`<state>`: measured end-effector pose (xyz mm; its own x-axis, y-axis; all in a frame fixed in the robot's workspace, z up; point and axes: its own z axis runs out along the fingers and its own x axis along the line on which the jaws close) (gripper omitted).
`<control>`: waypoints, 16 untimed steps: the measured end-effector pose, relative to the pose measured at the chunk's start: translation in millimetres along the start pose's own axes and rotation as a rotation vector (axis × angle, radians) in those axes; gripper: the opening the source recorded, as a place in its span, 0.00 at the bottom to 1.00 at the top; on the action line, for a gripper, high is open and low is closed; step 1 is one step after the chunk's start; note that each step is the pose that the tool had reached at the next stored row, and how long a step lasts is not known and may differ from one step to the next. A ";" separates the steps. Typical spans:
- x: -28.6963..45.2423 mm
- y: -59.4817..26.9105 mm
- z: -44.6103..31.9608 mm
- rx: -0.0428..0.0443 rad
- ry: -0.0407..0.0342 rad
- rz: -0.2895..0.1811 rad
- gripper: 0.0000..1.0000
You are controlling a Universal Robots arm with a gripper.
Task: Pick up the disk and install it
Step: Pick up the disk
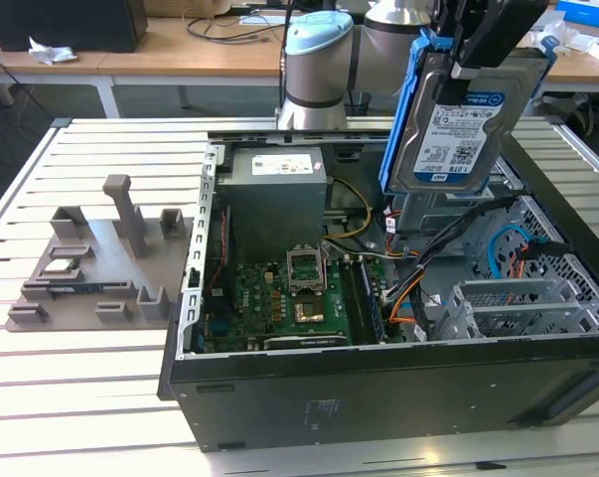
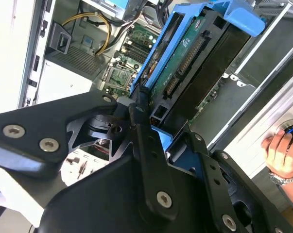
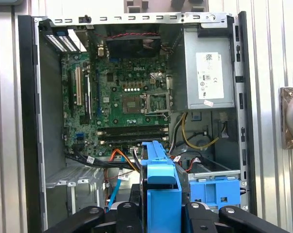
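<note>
In the upper right of the exterior view, the hand (image 1: 470, 62) is gripping the disk (image 1: 458, 124) by its top edge, its black fingers closing narrowly on the drive and its blue bracket (image 1: 402, 119). It is holding the disk tilted in the air over the open computer case (image 1: 378, 397), above the end toward the exterior view's right. The disk's white label is facing the camera, carrying a blue band, barcodes and fine print that is too small to make out. In the second wrist view the hand (image 2: 148, 133) is clamping the blue-framed disk (image 2: 185, 58), whose green circuit-board side and connector row are showing, while a person's fingers (image 2: 282, 153) and a wristwatch are resting near the case's edge. In the first wrist view the bracket (image 3: 161, 189) is sitting between the hand's (image 3: 161, 216) two black fingers, hanging over the case. Inside the case, the grey power supply (image 1: 274, 189) is wearing a white sticker with unreadable print, beside the green motherboard (image 1: 279, 308). The case is lying on the slatted white counter (image 1: 80, 397), with a grey fixture tray (image 1: 90, 268) sitting toward the exterior view's left.
</note>
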<state>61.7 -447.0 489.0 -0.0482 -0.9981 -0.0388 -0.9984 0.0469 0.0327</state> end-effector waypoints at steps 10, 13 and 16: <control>4.8 -0.3 0.9 0.0000 0.0001 0.000 0.37; 7.0 -0.4 1.3 0.0000 0.0001 0.000 0.37; 9.0 -0.5 1.7 0.0000 0.0001 0.000 0.37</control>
<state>61.7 -456.0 487.0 -0.0482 -0.9981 -0.0387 -0.9984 0.0469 0.0327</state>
